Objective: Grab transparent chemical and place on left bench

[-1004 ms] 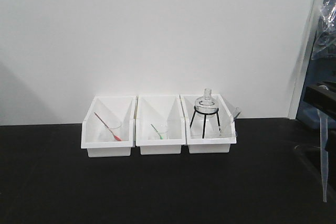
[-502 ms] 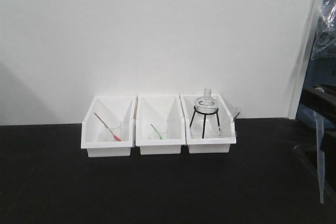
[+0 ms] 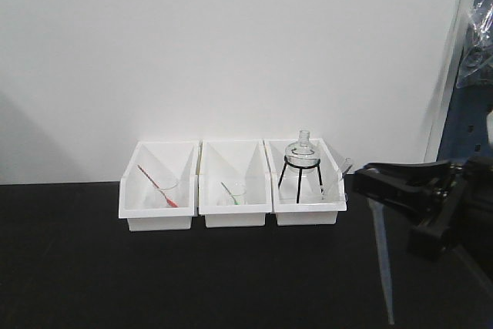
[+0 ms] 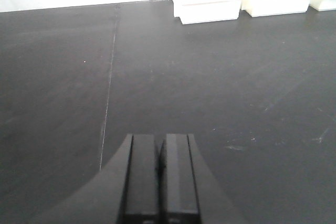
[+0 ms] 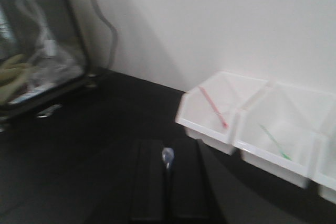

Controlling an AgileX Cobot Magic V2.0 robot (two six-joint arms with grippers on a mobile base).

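The transparent chemical (image 3: 382, 263) is a slim clear pipette hanging tip-down over the right part of the left bench (image 3: 154, 275), a matte black worktop. My right gripper (image 3: 367, 181) reaches in from the right edge and is shut on the pipette's upper end. In the right wrist view only the pipette's bulb (image 5: 167, 155) shows, pinched in the right gripper (image 5: 167, 146). My left gripper (image 4: 160, 139) is shut with nothing in it, low over the bare black bench (image 4: 220, 77). The left gripper does not appear in the front view.
Three white bins (image 3: 158, 189) stand along the white wall. They hold a red-tipped dropper (image 3: 158, 188), a green-tipped dropper (image 3: 230, 194) and a glass flask on a black tripod (image 3: 302, 161). A glass-fronted case (image 5: 39, 51) stands at the left of the right wrist view.
My right gripper has moved left from the frame's right edge further into view, carrying the hanging pipette leftward over the bench. The bins have not moved.
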